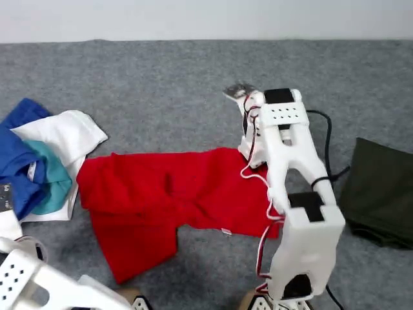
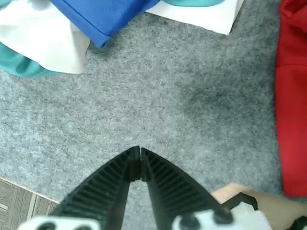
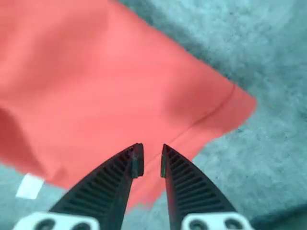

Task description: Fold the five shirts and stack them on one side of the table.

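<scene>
Grey felt-like desk [image 1: 161, 90] all round, nubbly and flat, and I've got plenty of bare room out beyond my right tool. The red shirt [image 1: 161, 194] is the big piece, spread soft and rumpled directly under the right tool [image 3: 151, 152]. Its hemmed corner juts out just ahead of the tips, with bare felt past it. That tool's jaws stand a narrow gap apart and grip nothing.

Well off to the right tool's outer side, a dark green shirt [image 1: 381, 194] sits folded in a squarish slab.

My left tool [image 2: 139, 158] hangs over bare felt, jaws pressed together at the tips, nothing between them. Ahead of it is a loose heap with overlapping edges: blue shirt [image 2: 96, 14], white shirt [image 2: 43, 43], teal shirt [image 2: 19, 64]. The red shirt's edge runs along one side of the left tool, near but not touching.
</scene>
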